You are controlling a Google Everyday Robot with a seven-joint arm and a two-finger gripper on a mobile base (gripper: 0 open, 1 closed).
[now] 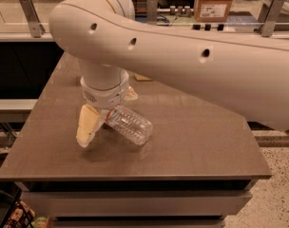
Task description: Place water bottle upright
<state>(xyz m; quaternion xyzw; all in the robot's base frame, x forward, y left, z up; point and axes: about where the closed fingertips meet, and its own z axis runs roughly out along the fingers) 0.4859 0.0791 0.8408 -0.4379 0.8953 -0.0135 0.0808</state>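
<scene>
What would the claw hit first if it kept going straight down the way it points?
Probably the table, right beneath the claw; the tilted water bottle sits between its open fingers. Depth is unclear.

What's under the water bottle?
Under the water bottle there is just the brown table and a shadow. The gripper, above the table's left side, is open around it and covers its cap end.
</scene>
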